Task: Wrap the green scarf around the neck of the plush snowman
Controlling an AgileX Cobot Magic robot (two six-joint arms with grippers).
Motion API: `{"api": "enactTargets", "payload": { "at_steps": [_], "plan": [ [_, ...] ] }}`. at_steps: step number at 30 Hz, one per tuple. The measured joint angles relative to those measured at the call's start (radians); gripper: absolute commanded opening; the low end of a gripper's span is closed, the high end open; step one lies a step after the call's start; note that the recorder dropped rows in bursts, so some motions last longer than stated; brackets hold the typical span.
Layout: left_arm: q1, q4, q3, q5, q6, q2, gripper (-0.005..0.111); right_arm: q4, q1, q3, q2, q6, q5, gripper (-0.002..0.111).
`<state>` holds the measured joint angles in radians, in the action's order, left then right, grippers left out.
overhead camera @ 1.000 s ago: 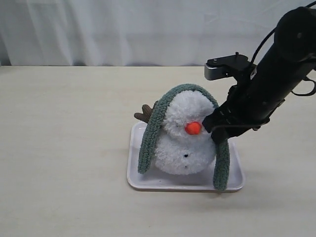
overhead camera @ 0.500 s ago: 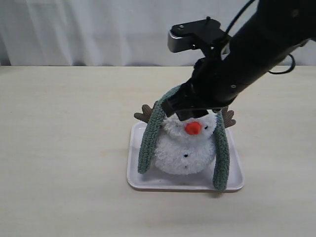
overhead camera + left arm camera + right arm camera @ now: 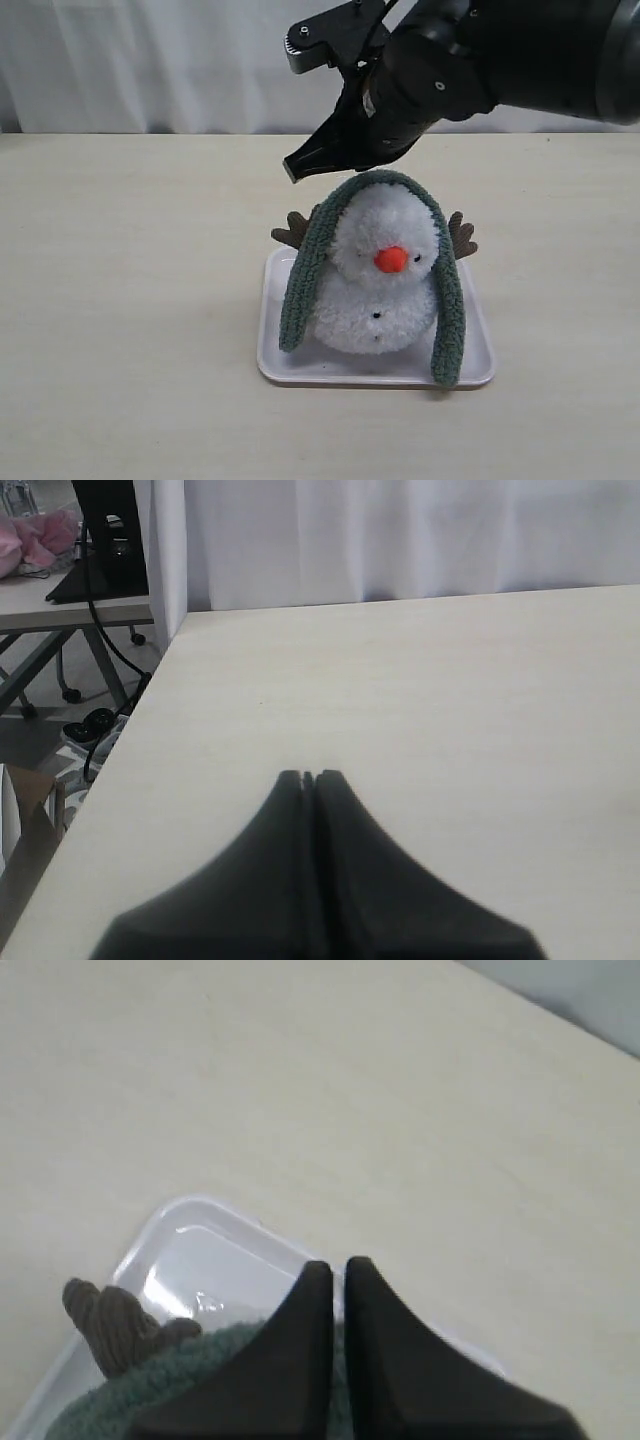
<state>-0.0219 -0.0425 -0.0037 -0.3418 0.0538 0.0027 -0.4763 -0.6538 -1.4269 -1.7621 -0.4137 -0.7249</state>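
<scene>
The plush snowman (image 3: 378, 305) stands upright on a white tray (image 3: 290, 367). The green scarf (image 3: 304, 282) lies over the top of its head, one end hanging down each side to the tray. The neck (image 3: 352, 279) is bare at the front. My right gripper (image 3: 298, 168) hovers shut and empty just above and left of the head. In the right wrist view the right gripper (image 3: 338, 1266) is over the scarf (image 3: 195, 1368), a brown twig arm (image 3: 112, 1324) and the tray (image 3: 205, 1250). The left gripper (image 3: 308, 777) is shut over bare table, away from the snowman.
A white curtain (image 3: 150, 60) hangs behind the table. The left wrist view shows the table's left edge (image 3: 130, 730), with another table's legs and cables on the floor beyond it. The right arm's black bulk (image 3: 500, 50) fills the upper right.
The right arm has swung from the right of the snowman up and leftward over its head. The scarf and snowman have stayed in place.
</scene>
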Motion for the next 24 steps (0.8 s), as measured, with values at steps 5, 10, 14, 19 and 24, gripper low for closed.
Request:
{"api": "enactTargets", "payload": {
  "at_steps": [5, 10, 14, 19, 24],
  "plan": [
    [0.000, 0.000, 0.000, 0.000, 0.000, 0.000, 0.000, -0.006, 0.000, -0.002, -0.054, -0.002, 0.027, 0.004],
    [0.000, 0.000, 0.000, 0.000, 0.000, 0.000, 0.000, -0.002, 0.000, -0.002, -0.108, -0.002, 0.018, 0.004],
    [0.000, 0.000, 0.000, 0.000, 0.000, 0.000, 0.000, 0.009, 0.000, -0.002, -0.146, 0.000, 0.018, 0.004],
    [0.000, 0.000, 0.000, 0.000, 0.000, 0.000, 0.000, 0.012, 0.000, -0.002, -0.172, 0.004, 0.018, 0.004],
    [0.000, 0.000, 0.000, 0.000, 0.000, 0.000, 0.000, 0.012, 0.000, -0.002, -0.168, 0.004, 0.018, 0.004]
  ]
}}
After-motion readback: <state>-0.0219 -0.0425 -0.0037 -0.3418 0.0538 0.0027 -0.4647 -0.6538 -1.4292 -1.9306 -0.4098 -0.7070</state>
